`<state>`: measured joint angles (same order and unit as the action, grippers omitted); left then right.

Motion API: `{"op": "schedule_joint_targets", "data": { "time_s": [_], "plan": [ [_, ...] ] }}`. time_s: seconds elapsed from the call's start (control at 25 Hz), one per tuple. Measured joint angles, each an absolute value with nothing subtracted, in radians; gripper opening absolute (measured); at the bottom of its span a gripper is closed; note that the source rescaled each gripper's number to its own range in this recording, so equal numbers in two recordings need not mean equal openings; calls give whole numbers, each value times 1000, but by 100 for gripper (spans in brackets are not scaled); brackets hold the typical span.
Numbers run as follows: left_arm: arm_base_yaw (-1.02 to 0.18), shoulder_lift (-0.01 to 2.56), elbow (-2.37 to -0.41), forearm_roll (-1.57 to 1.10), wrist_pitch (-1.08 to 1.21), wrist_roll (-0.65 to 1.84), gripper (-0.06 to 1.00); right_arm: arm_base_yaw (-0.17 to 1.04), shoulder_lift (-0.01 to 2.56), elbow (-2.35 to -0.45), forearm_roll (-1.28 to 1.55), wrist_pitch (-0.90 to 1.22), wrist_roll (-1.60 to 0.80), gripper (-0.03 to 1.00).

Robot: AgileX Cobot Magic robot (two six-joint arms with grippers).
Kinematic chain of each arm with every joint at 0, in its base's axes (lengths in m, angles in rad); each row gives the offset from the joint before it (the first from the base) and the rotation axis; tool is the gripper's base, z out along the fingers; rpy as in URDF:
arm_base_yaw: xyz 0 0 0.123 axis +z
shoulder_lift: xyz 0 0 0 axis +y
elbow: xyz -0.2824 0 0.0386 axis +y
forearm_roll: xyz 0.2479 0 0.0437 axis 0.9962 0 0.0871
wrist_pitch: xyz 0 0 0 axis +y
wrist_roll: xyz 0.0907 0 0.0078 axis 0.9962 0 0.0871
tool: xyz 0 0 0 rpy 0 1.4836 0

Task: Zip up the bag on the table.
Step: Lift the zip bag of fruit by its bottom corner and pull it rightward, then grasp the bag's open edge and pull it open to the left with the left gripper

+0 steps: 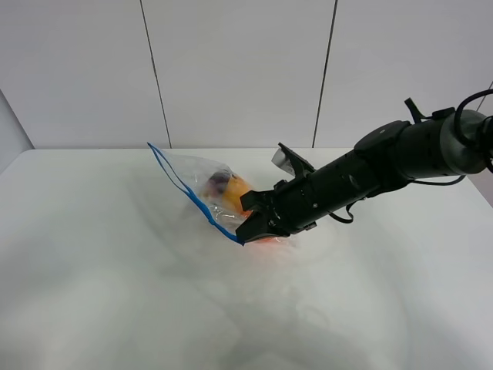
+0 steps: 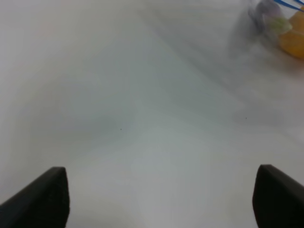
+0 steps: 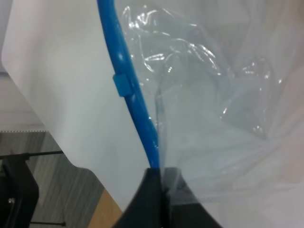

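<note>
Nearest to us, the front of the white table (image 1: 115,308) lay bare. In the left wrist view the left jaws stood wide apart with nothing between them, their two dark fingertips (image 2: 42,199) hanging over plain tabletop. The bag (image 2: 280,23) showed only as a blur, well apart from them. We could not find those jaws in the high view.

Further in, about the middle of the table, the black right arm (image 1: 370,169) reached in from the right. Its jaws were closed on the near end of the bag's blue zip strip (image 1: 189,193). The right wrist view confirmed this: the dark jaws were pinched together on the strip (image 3: 135,109) and the clear film beside it. A small blue slider (image 3: 120,85) sat partway along the strip, apart from the jaws.

The bag (image 1: 202,173) sat on the table just beyond the jaws, slightly to the far side of the middle. Its strip ran slantwise from the pinched near end to a raised far-left corner. Through the crinkly plastic we saw orange fruit (image 1: 233,193) and something dark purple (image 1: 218,182) touching it. We could not tell whether the strip was sealed.

Behind the table rose a pale panelled wall (image 1: 231,69).
</note>
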<state>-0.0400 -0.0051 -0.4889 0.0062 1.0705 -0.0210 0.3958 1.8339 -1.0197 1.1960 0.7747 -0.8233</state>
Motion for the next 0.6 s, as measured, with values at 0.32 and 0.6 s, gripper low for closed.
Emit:
{"op": "schedule_joint_targets", "data": {
  "time_s": [0.32,0.6],
  "plan": [
    [-40,-5,-494,0,1059,17,100,396,1834,-1020,1191,771,-823,0],
    [-40,110,-525,-88,946,141,100,396,1834,-1020,1191,763,-823,0]
  ]
}}
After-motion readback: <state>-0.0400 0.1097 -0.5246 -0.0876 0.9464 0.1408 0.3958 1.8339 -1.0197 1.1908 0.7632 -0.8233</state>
